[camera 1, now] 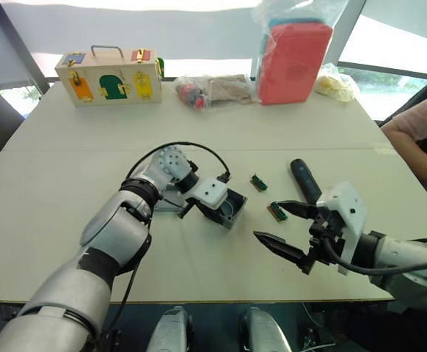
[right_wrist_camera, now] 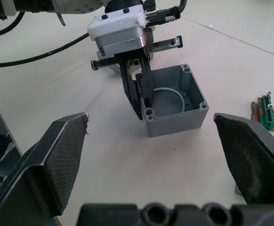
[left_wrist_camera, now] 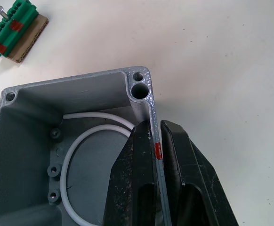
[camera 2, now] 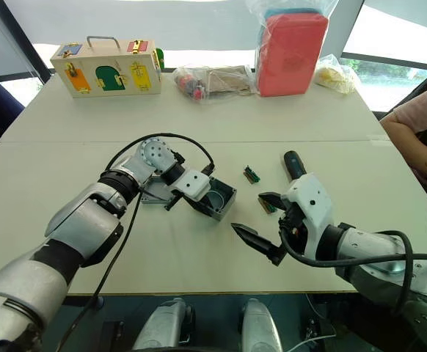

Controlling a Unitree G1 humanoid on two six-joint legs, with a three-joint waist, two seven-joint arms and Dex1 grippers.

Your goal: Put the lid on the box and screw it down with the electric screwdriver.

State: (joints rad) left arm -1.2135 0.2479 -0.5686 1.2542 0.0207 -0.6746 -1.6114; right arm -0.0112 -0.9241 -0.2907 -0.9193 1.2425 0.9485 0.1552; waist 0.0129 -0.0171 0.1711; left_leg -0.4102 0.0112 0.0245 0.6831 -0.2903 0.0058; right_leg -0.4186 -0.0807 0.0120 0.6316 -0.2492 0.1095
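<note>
So the left gripper (left_wrist_camera: 157, 155) has its jaws pinched on one wall of the box (right_wrist_camera: 174, 101), mid-desk, open side up and turned a bit. The right gripper (camera 1: 290, 231) hangs wide open just to its right. My take: settle the box before fetching the lid (camera 1: 171, 202), which lies just left of it. The electric screwdriver (camera 1: 304, 180) lies right of the box, long axis near-to-far; can't tell which end is the tip.
</note>
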